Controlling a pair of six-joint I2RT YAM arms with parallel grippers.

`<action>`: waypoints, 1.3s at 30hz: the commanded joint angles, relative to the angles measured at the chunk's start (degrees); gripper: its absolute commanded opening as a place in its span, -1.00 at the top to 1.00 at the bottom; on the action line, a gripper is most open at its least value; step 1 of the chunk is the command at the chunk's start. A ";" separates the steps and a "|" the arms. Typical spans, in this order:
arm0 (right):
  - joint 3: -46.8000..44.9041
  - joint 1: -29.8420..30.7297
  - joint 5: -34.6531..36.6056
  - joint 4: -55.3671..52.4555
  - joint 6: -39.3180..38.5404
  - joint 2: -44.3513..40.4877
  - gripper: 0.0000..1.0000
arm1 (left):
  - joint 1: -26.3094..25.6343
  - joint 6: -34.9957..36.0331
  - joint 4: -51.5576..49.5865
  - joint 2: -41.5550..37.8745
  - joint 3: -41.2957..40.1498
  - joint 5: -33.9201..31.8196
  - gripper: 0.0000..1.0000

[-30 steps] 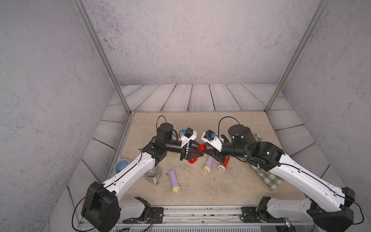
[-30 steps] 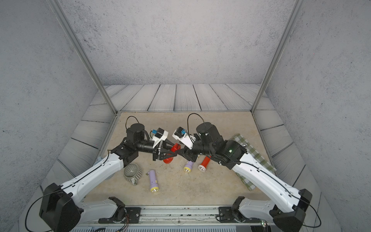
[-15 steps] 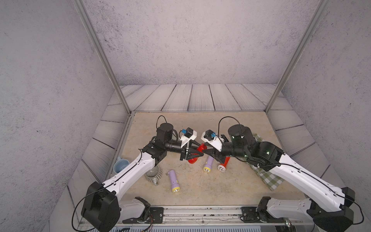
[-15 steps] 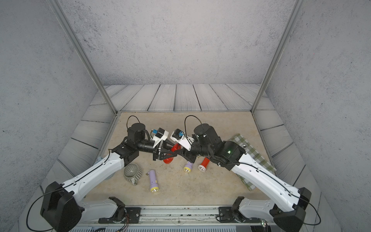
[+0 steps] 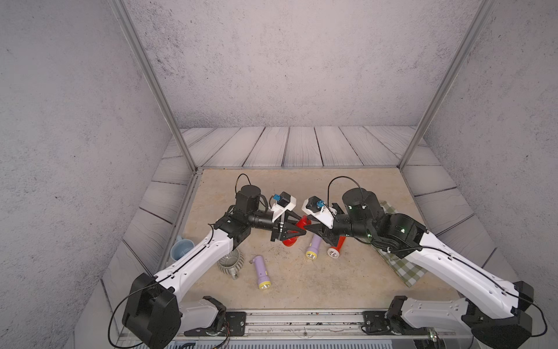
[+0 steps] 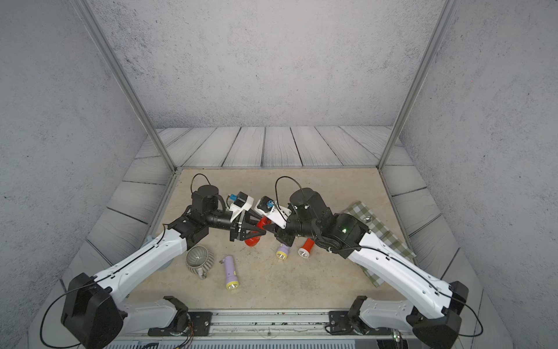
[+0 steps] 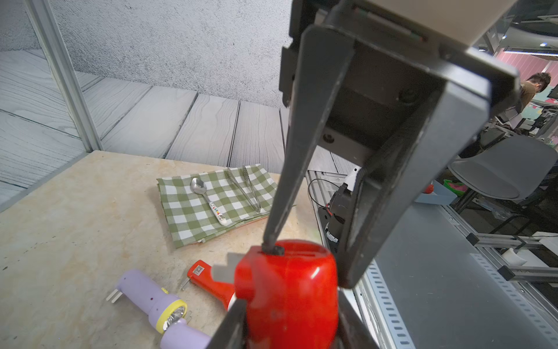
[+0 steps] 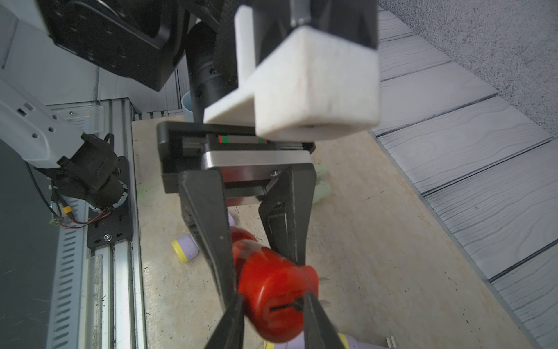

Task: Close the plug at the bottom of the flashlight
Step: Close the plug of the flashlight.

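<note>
Altogether two red flashlights (image 5: 292,235), two purple (image 5: 261,268).

Two red plastic flashlights (image 5: 292,238) (image 5: 335,249), two lilac flashlights with yellow heads (image 5: 261,272) (image 5: 314,247), two cups (image 5: 182,249) (image 5: 229,262), one green checked cloth (image 7: 211,205), one spoon (image 7: 208,199) and one pair of tongs (image 7: 245,189) are counted

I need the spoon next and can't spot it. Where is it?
In the left wrist view, the spoon lies on the green checked cloth beside the metal tongs. That cloth sits at the table's right edge, beyond the right arm.
</note>
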 commanded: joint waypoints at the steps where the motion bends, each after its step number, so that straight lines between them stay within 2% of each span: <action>1: 1.39 0.68 0.88 -1.22 -0.50 0.69 0.39 | 0.02 -0.16 1.75 -0.20 2.36 1.17 1.00; 23: 1.59 1.84 -1.16 -2.79 1.02 1.08 0.80 | 0.28 -1.05 1.92 -1.38 1.81 -2.68 1.00; 30: 1.84 1.83 -4.73 -3.59 1.76 -0.59 1.00 | 0.29 -1.19 2.18 -1.52 1.59 -3.19 1.00; 34: 1.79 1.78 -2.74 -2.88 2.46 -2.82 0.94 | 0.29 -1.11 2.23 -1.78 1.39 -2.66 1.00; 38: 1.29 1.80 2.12 -1.44 2.74 -5.96 0.43 | 0.29 -0.84 2.77 -2.39 1.03 -2.08 1.00; 39: 0.95 1.75 3.09 -0.76 2.71 -6.80 0.35 | 0.33 -0.73 2.73 -2.49 0.95 -1.86 1.00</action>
